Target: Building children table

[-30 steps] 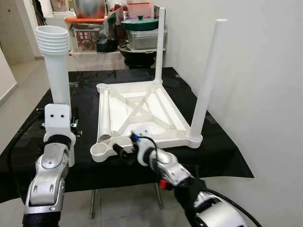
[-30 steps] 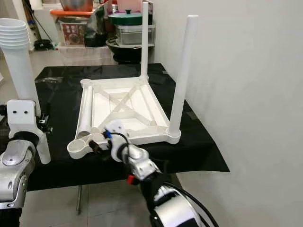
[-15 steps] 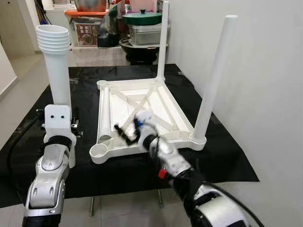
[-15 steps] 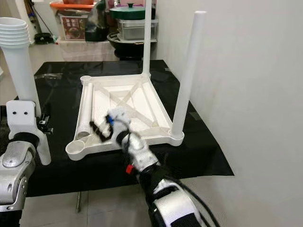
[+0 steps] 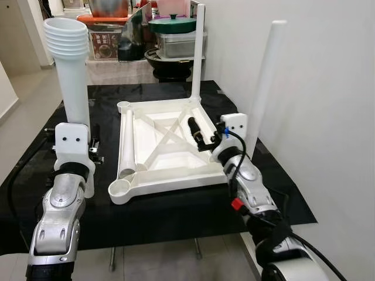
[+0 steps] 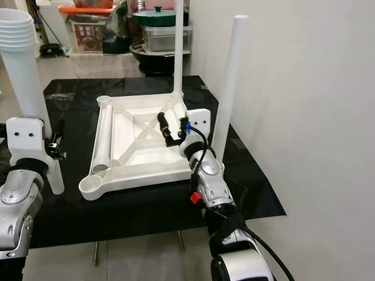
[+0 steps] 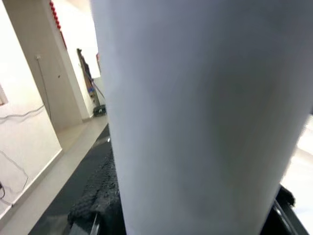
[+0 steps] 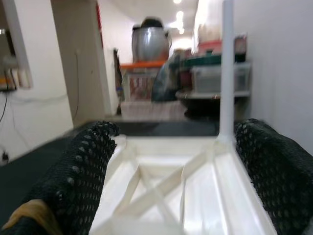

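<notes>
An upturned white table top (image 5: 167, 149) lies on the black-covered table (image 5: 176, 213). Two white legs stand screwed into its right corners, one far (image 5: 199, 52) and one near (image 5: 265, 82). A third leg (image 5: 126, 143) lies loose inside the frame along its left side. The near left socket (image 5: 120, 188) is empty. My left gripper (image 5: 88, 155) is shut on a fourth leg (image 5: 69, 76), held upright left of the top, threaded end up. My right gripper (image 5: 196, 133) hovers open over the right side of the underside, beside the near leg. Its fingers (image 8: 83, 171) hold nothing.
A white wall (image 5: 328, 88) runs close along the table's right side. Behind the table stands a shelf with pots and storage boxes (image 5: 170, 38). Tiled floor (image 5: 23, 99) opens to the left.
My right gripper has swung from the front edge of the table top up and to the right, now beside the near right leg. The left arm still holds its leg upright.
</notes>
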Controlling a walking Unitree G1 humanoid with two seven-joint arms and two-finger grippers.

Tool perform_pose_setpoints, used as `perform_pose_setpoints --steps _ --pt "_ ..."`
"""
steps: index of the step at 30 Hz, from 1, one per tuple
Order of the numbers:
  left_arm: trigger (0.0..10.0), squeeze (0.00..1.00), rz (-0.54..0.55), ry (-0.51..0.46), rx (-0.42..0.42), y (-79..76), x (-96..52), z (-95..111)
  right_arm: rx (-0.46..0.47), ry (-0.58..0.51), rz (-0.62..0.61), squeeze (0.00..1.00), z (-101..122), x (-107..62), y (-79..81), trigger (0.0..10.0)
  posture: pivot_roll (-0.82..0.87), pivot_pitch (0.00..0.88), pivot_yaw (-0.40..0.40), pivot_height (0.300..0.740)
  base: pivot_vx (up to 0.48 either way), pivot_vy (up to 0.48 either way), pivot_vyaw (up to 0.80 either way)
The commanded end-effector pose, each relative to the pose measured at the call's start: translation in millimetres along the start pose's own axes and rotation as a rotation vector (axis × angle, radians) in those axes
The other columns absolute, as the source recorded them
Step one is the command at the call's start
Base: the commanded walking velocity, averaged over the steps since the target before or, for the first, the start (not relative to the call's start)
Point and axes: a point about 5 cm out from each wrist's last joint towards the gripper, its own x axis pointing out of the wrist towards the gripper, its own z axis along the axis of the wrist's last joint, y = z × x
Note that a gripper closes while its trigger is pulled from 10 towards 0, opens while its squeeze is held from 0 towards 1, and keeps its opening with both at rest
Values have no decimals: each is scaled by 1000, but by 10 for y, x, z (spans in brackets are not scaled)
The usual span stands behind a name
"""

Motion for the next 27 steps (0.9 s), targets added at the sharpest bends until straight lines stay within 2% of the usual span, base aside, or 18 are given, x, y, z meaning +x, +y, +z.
perform_pose_setpoints --steps 1,27 --pt "10000 0 -14 -47 8 -12 15 93 11 -2 -15 0 26 -12 -3 10000 70 0 -32 740 296 0 0" --pt "10000 0 -53 -53 0 -103 19 90 3 33 -38 0 65 -124 4 10000 70 0 -28 740 289 0 0"
